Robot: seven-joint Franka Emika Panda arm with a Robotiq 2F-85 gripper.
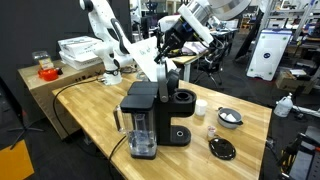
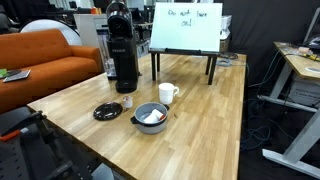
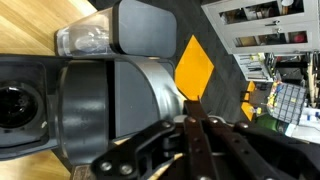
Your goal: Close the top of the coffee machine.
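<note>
The coffee machine [image 1: 150, 112] stands on the worktop [image 1: 250, 128] with its top [image 1: 166, 70] raised above the round brew chamber [image 1: 183, 100]. The hand [image 1: 172, 47] hangs just over the top's upper edge; this exterior view does not settle whether the two are touching. In the wrist view the hand [image 3: 190, 115] has its fingers [image 3: 196, 150] drawn together into a narrow line, holding nothing. The top [image 3: 110, 100] appears there as a dark, curved part to the left of the fingertips. The water tank [image 3: 85, 40] lies past it and the brew chamber [image 3: 15, 105] off to one side. Note the governing relation: the top lies below and to the left of your hand, with its free edge uppermost and its hinge apparently low, at the machine body. On this reading, you would press the free edge towards the brew chamber and follow it down in an arc about the hinge. A push placed too near the hinge would likely slip off or shove the machine.
</note>
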